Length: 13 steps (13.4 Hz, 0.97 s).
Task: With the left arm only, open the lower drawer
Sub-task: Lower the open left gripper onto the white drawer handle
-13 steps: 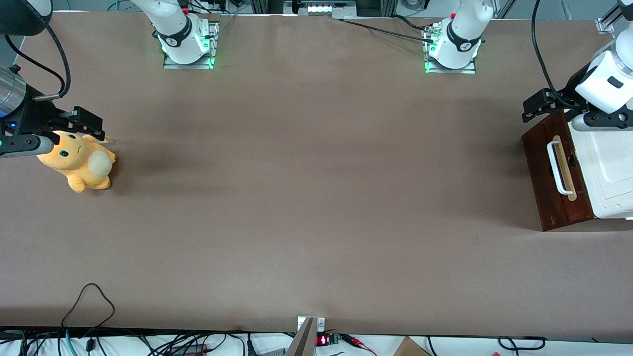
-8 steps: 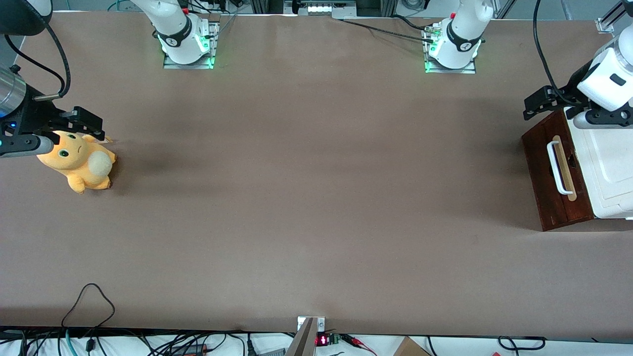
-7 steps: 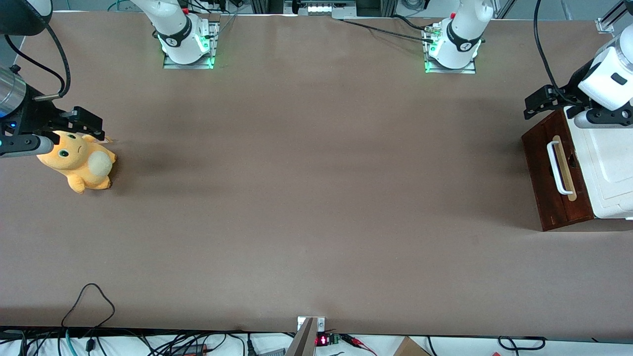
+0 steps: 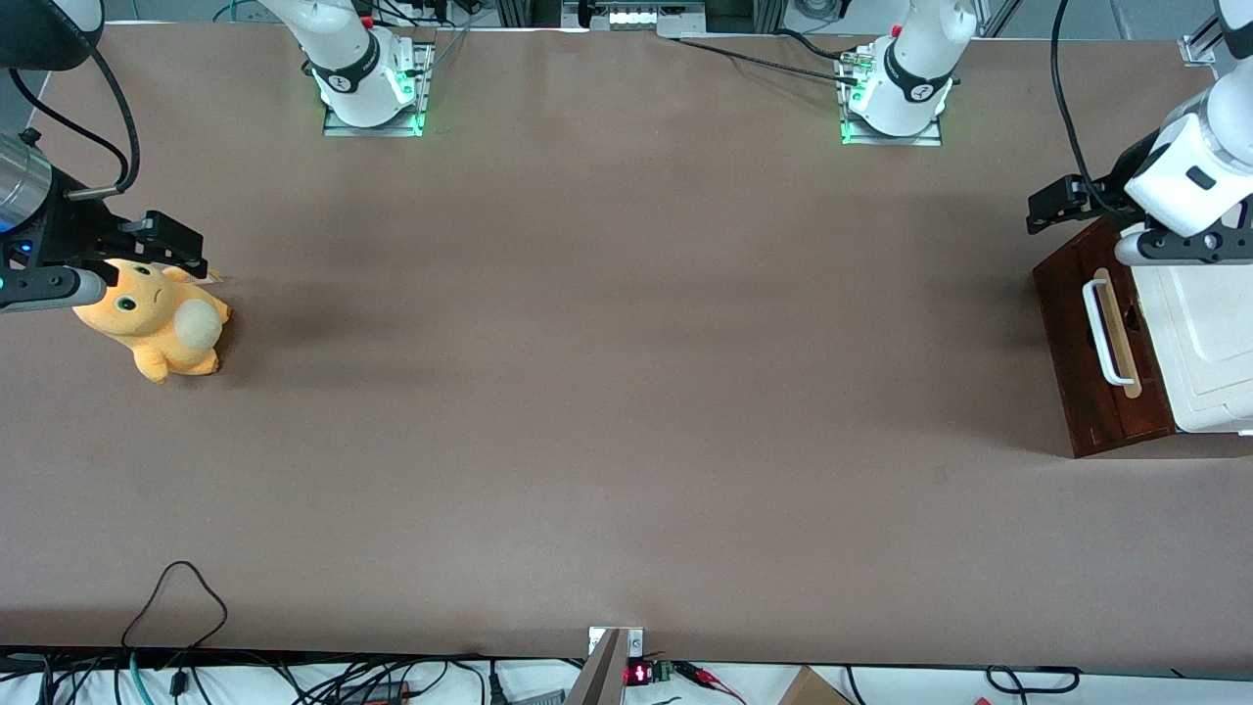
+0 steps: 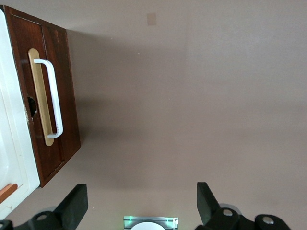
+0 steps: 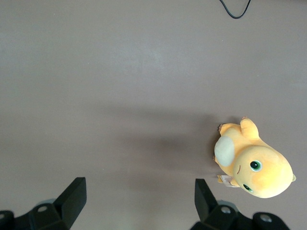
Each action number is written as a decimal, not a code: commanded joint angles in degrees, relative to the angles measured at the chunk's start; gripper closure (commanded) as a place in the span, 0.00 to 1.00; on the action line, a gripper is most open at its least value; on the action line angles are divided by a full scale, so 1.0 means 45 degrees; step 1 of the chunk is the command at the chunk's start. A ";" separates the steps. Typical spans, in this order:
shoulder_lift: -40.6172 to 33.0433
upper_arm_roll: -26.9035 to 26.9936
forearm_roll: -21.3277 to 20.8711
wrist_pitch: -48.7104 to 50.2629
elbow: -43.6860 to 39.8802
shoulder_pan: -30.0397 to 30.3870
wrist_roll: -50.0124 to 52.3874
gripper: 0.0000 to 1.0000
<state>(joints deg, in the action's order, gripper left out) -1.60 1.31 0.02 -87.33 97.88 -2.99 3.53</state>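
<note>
Where the brown table (image 4: 626,392) runs toward the working arm's end: lower drawer (image 4: 1091,343) shut flush, white handle (image 4: 1104,333) untouched. Farther from the front camera, left arm (image 4: 1189,176) with gripper (image 4: 1052,208) above the cabinet's edge, 2 fingers (image 5: 72,206) spread wide, gripping nothing.

The left arm (image 4: 1189,186) runs off the front view's edge, so only its wrist shows, and that wrist covers a corner of the cabinet's white top (image 4: 1209,343), which is also cut by the edge. Its gripper (image 5: 139,206), held above the table in front of the lower drawer (image 5: 50,100), shows only two spread fingertips (image 5: 74,203) in the wrist view. The drawer's seams show plainly in the wrist view, and the cabinet's sides are hidden.
</note>
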 commanded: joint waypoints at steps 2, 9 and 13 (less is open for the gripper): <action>0.0665 -0.0426 -0.1808 -0.0262 -0.0305 -0.0018 -0.0062 0.00; 0.2520 -0.3316 -0.9583 -0.0243 0.1994 0.0157 0.4111 0.03; 0.3671 -0.3690 -1.2515 -0.0203 0.3578 0.0157 0.6786 0.05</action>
<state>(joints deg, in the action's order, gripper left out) 13.40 -14.37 -50.34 -88.50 111.11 -3.00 29.43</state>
